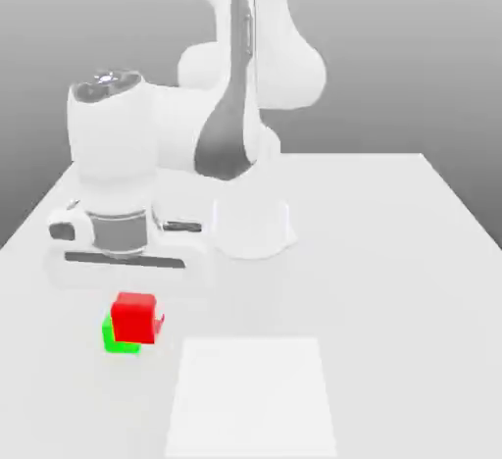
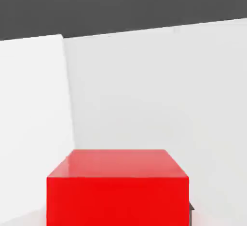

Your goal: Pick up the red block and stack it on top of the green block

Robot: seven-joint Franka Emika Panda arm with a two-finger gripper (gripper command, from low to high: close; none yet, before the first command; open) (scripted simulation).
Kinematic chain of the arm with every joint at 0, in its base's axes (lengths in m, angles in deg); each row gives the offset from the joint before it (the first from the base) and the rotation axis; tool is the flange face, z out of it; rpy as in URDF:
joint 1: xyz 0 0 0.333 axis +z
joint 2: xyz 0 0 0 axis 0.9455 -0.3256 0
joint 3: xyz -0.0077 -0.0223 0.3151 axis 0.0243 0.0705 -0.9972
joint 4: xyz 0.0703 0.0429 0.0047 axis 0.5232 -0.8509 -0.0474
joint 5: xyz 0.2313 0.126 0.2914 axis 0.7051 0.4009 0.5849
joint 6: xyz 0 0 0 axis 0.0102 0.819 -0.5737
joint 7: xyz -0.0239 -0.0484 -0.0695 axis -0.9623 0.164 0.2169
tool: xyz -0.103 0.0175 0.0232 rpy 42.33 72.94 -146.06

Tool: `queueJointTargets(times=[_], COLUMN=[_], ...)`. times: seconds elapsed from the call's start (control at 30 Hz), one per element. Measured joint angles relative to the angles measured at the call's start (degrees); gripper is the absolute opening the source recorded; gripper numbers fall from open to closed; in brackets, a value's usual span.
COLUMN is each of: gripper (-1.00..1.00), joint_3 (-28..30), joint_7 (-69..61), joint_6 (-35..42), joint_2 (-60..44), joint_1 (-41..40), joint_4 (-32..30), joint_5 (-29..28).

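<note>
In the lower left of the exterior view, the red block [image 1: 133,316] is seen held in the pincer in front of the green block [image 1: 118,337], set slightly toward the exterior view's right so that a strip of green is left showing at the left and bottom. The stack is judged to be not yet made, the red cube being carried by the pincer rather than by the green one. The arm's hand is held just above the pair. The pincer is clenched on the red cube. A pale square patch [image 1: 253,398] is marked on the desk nearby. No brands, labels or writing can be read.
</note>
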State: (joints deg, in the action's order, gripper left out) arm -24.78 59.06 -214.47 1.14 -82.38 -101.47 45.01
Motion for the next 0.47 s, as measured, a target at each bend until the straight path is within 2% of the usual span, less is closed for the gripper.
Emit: queueJointTargets(times=[0.1,0.17,0.27,0.37,0.4,0.47], gripper=[-1.0,-1.0,-1.0,-1.0,1.0,1.0], joint_3=[1.6,2.5,3.0,1.7,1.2,1.2], joint_7=[3.6,4.2,2.2,-2.0,-2.8,-2.8], joint_6=[0.4,-1.4,-6.7,-12.5,-13.5,-13.5], joint_2=[5.0,4.4,-0.7,-7.0,-8.1,-8.1], joint_1=[-4.5,-5.5,-4.8,-4.6,-4.6,-4.6], joint_4=[-4.3,-5.6,-5.8,-5.7,-5.6,-5.6], joint_5=[-3.1,-3.3,-0.2,5.8,7.0,7.0])
